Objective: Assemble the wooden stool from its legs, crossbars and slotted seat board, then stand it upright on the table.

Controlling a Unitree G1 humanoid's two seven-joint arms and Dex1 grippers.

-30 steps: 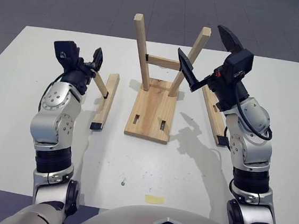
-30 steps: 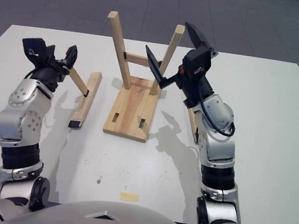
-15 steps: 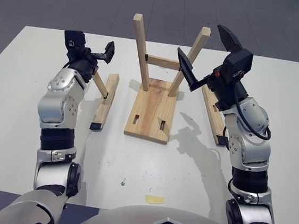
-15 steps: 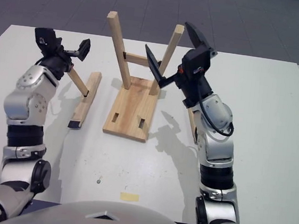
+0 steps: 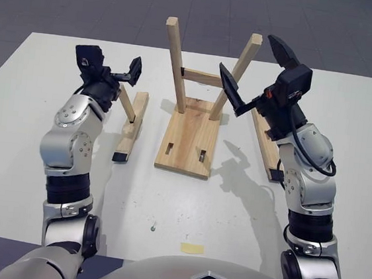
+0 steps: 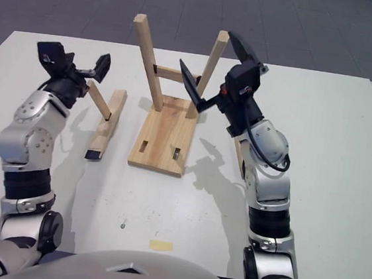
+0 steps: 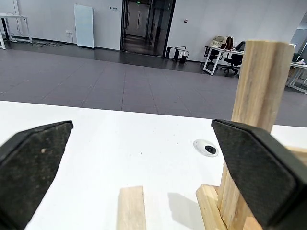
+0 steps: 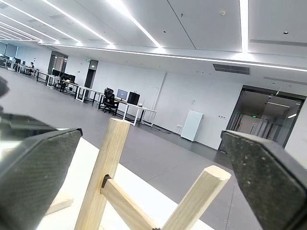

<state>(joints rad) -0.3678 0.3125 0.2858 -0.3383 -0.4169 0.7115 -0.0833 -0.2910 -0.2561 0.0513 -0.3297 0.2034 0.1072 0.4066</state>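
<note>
The left gripper (image 5: 112, 66), left of the seat board (image 5: 187, 140), and the right gripper (image 5: 254, 61), facing its standing leg (image 5: 243, 63), are spread apart. That leg could be levered out by an off-centre squeeze.

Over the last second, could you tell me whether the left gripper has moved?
Yes. The left gripper has shifted slightly toward the seat board, judged against the loose leg lying on the table beside it.

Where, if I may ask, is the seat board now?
In the eye views, the seat board lies flat at the table's middle, two legs standing on its far end.
</note>
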